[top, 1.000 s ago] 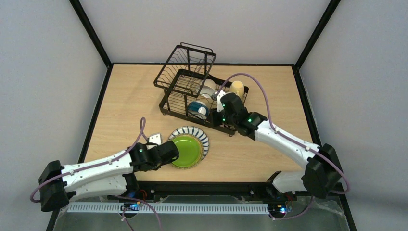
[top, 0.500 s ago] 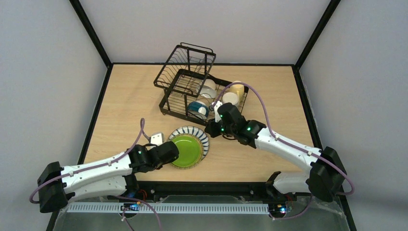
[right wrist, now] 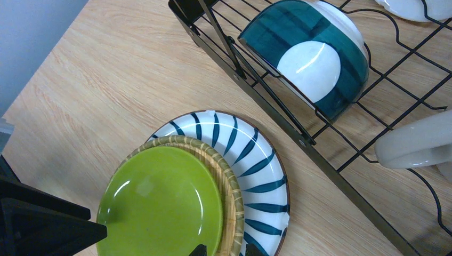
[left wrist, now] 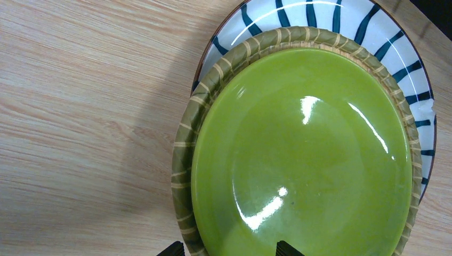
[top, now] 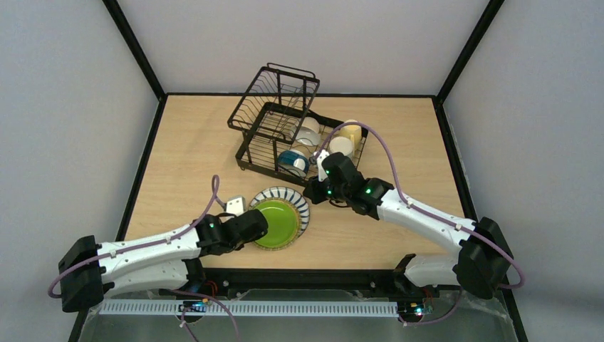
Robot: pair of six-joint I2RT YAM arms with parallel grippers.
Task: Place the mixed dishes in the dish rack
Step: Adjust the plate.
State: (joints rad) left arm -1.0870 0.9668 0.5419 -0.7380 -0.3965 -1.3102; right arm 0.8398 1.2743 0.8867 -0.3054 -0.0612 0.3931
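Observation:
A green plate (top: 276,222) with a woven rim lies on a white plate with blue stripes (top: 296,199), on the table in front of the dish rack (top: 265,142). My left gripper (top: 254,226) is open at the green plate's (left wrist: 304,154) left edge; its fingertips (left wrist: 172,248) stand either side of the rim. My right gripper (top: 312,192) hovers partly open over the right rims of both plates (right wrist: 160,202), holding nothing. In the rack are a blue-outside bowl (top: 293,162) on its side, a white bowl (top: 308,130), a yellow mug (top: 350,130) and a cream mug (top: 340,145).
The rack's raised basket tier (top: 279,89) stands at the back left of the rack. Its black front rail (right wrist: 300,140) runs close to the striped plate (right wrist: 250,154). Bare wooden table (top: 192,157) lies left of the rack, bounded by black frame posts.
My right arm has drawn back from the rack toward the plates, its jaws narrowing a little. My left gripper has edged forward onto the green plate's rim.

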